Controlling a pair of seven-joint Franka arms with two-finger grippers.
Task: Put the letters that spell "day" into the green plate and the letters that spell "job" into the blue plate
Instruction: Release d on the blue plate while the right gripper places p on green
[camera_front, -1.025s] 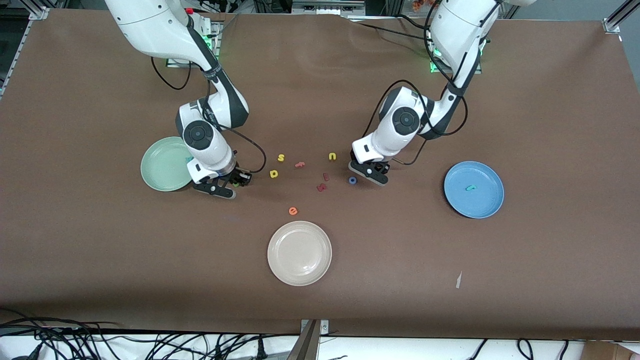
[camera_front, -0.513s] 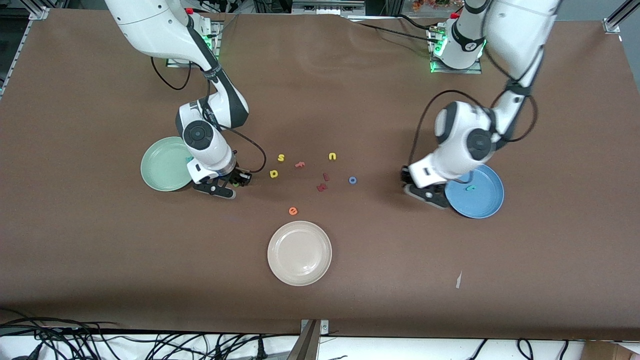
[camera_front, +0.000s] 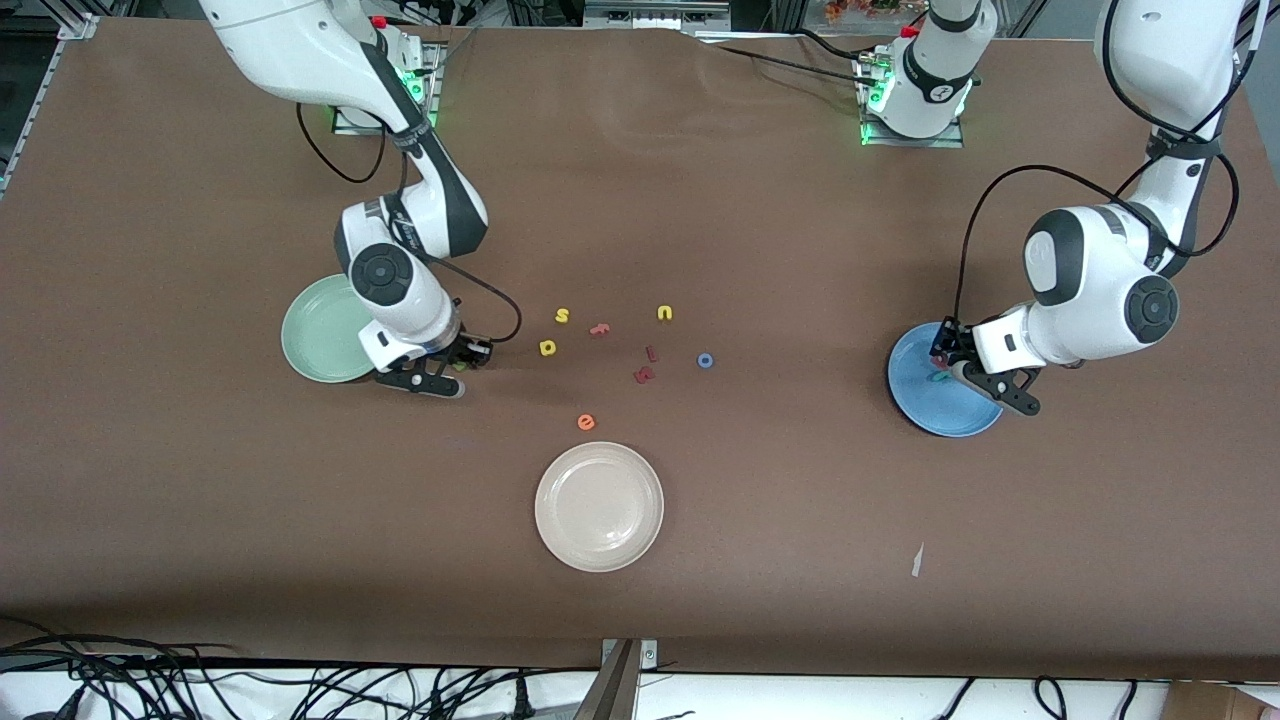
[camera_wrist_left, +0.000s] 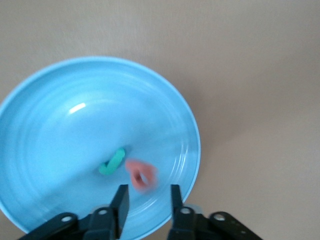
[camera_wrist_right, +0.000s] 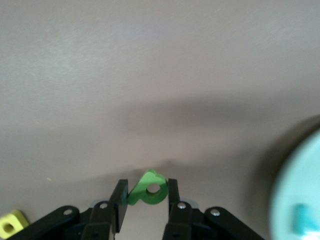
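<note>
The red "b" (camera_wrist_left: 140, 175) shows blurred over the blue plate (camera_wrist_left: 60, 110), just beside the teal "j" (camera_wrist_left: 112, 162) lying in it. The left tool (camera_wrist_left: 147, 192) hangs over that plate with its fingers apart and nothing between them. In the front view, the right tool (camera_wrist_right: 145, 187) is clamped on the dark green "a" (camera_wrist_right: 148, 190) above the bench (camera_front: 800, 550) at 4 o'clock of the green plate (camera_front: 315, 335), which holds the teal "y" (camera_wrist_right: 302, 217), while the yellow "d" (camera_front: 547, 347) lies on the bench with the blue "o" (camera_front: 705, 360) at its 3 o'clock.
</note>
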